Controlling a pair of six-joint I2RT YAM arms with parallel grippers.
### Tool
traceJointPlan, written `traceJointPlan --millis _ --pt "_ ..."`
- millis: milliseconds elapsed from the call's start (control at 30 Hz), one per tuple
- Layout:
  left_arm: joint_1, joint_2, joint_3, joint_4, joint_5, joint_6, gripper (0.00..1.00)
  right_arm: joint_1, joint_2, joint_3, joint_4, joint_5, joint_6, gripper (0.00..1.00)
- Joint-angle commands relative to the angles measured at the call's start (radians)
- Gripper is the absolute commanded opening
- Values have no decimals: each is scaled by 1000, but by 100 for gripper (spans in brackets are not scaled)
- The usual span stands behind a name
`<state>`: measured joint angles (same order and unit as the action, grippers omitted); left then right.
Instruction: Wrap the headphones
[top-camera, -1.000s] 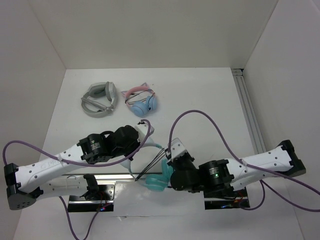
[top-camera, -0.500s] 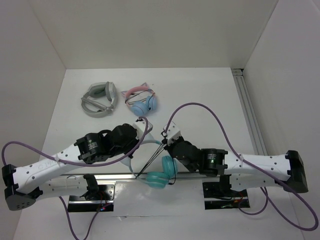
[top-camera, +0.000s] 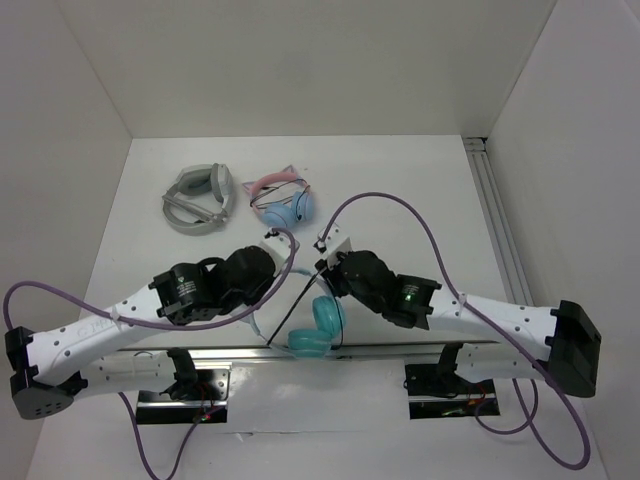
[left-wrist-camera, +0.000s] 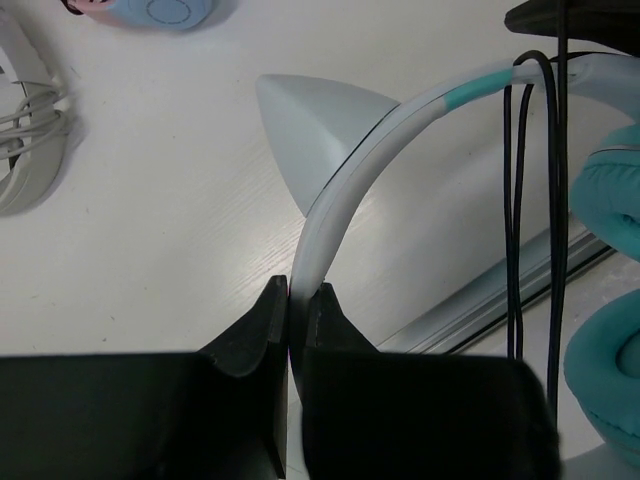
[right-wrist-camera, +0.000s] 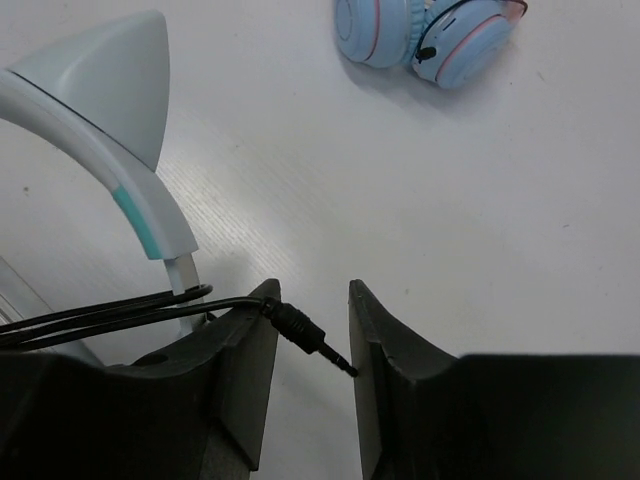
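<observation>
Left arm slants from the near-left corner to mid-worktop (top-camera: 400, 190), its left claw (left-wrist-camera: 290, 295) clenched on the pale headband (left-wrist-camera: 345, 185) of the headphones (top-camera: 316, 326), whose teal cups sit at the worktop's near edge between the arms. Right arm stretches low from the near-right to meet it, the right claw (right-wrist-camera: 310, 305) released, with the plug (right-wrist-camera: 318, 345) of the black cable (left-wrist-camera: 515, 200) lying between its parted fingers. Farther back lie grey-white headphones (top-camera: 198, 198) and, just beside them, pink-band headphones (top-camera: 283, 203).
</observation>
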<state>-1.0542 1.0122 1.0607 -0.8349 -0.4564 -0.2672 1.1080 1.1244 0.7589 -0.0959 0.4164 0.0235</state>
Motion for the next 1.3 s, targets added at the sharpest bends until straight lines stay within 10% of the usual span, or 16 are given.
traceJointPlan --millis 0,233,333,633,967,1267 --pt "-9 -8 56 13 119 12 0 -91 8 13 68 -83 -51 41" --pt "-9 -17 47 43 99 13 0 -201 84 43 18 -220 -65 51" --pt "11 -6 68 43 99 3 0 -256 112 43 32 -266 -54 84" --pt "111 32 108 5 -1 -58 0 -341 92 33 50 -271 -33 86" --pt "461 36 -1 86 2 -170 0 -456 20 48 2 -57 164 89" --pt "756 37 -142 5 -117 -602 0 -358 -44 59 -47 -97 173 91"
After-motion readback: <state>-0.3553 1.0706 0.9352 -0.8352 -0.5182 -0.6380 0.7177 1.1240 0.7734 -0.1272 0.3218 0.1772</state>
